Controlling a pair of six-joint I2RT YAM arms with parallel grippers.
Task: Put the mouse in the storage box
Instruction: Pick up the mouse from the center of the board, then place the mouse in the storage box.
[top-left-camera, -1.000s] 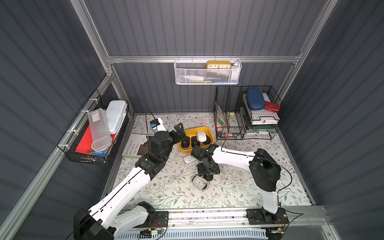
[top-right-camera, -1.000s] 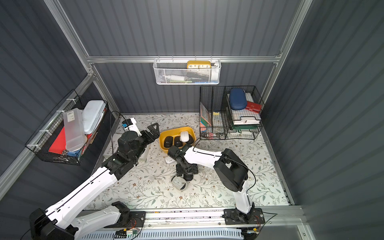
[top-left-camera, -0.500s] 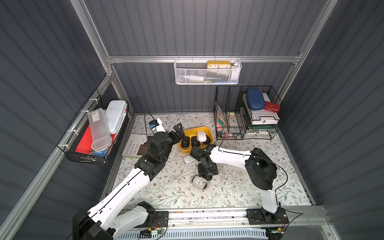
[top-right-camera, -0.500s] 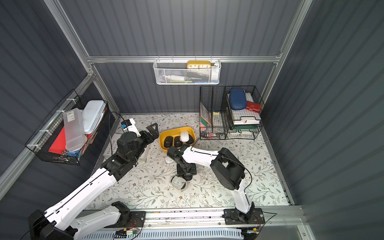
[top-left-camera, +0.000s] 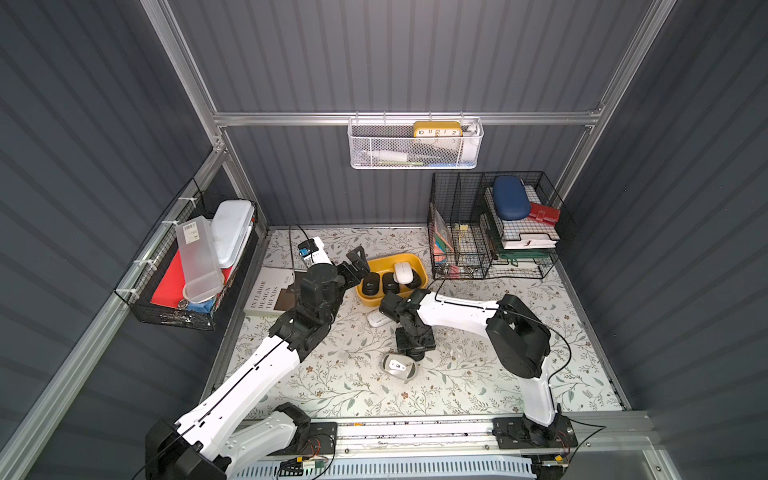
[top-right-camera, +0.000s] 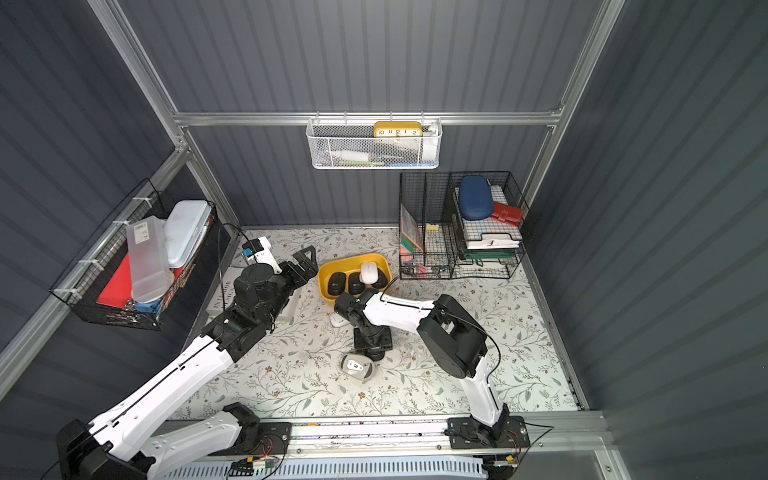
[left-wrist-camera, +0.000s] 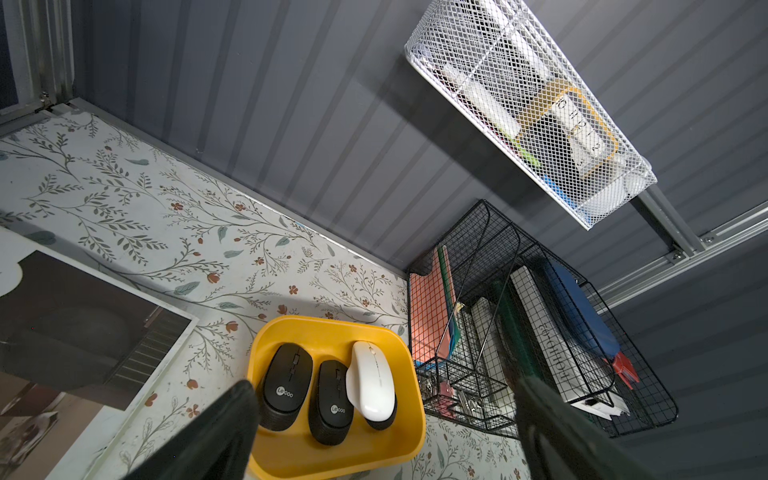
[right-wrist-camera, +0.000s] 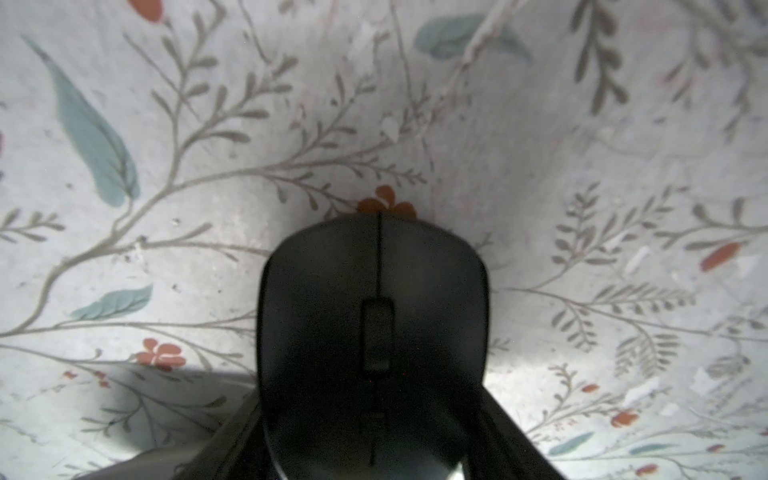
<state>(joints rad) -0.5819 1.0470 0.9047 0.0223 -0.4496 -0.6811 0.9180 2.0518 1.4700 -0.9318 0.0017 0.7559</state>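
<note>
Floral surface carries the yellow storage box toward the back; left gripper beside it, fingers spread wide; right gripper fingers clamped on the mouse, low over the surface, outside the box

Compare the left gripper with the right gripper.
The left gripper hovers beside the storage box; the right gripper is down at the table. The left gripper's jaws stand wide open with nothing between them; the right gripper's fingers sit against the sides of a dark mouse. Both are black two-finger grippers on white arms.
</note>
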